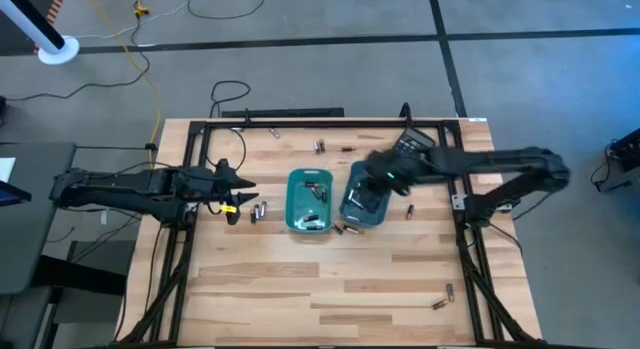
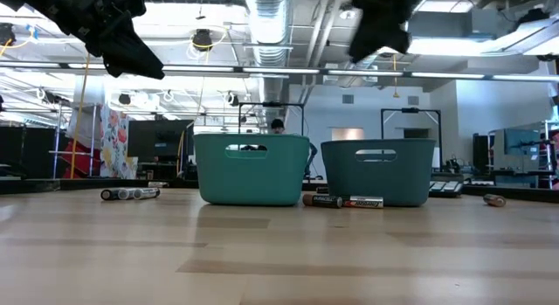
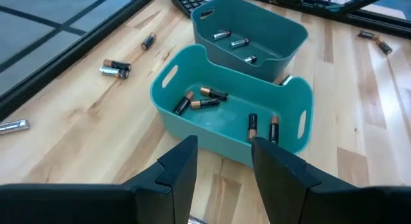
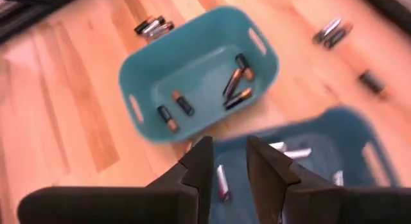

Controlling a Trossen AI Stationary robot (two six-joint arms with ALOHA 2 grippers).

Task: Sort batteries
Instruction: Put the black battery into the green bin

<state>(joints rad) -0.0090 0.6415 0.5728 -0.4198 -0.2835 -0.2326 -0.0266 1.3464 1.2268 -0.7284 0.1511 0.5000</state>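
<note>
Low view, level with the pale wooden tabletop (image 2: 279, 253), gives the only hint of labelling: two black batteries with coppery ends (image 2: 347, 201) lie end to end between the feet of the two teal plastic trays, and each carries a pale label too small to read. No brand can be made out anywhere. This view also shows a cluster of silvery batteries (image 2: 129, 193) lying to one side of the lighter teal tray (image 2: 251, 169), and a single battery (image 2: 494, 199) beyond the darker teal tray (image 2: 378, 171).

High view sets out what the level camera cannot: the left gripper (image 1: 243, 194) hangs just beside that loose cluster, and the right gripper (image 1: 368, 181) hangs over the darker tray, near the black calculator (image 1: 412, 145). Strays lie by the far edge and near the near right corner (image 1: 443, 297).

Left wrist view looks into both trays: five dark, copper-ended batteries (image 3: 205, 99) in the nearer tray and three silvery ones (image 3: 235, 43) in the farther. Its own dark fingers (image 3: 183, 166) stand a little apart with nothing between them.

Right wrist view, blurred, shows the silvery batteries below its fingers (image 4: 266, 166), which are likewise slightly parted and hold nothing.
</note>
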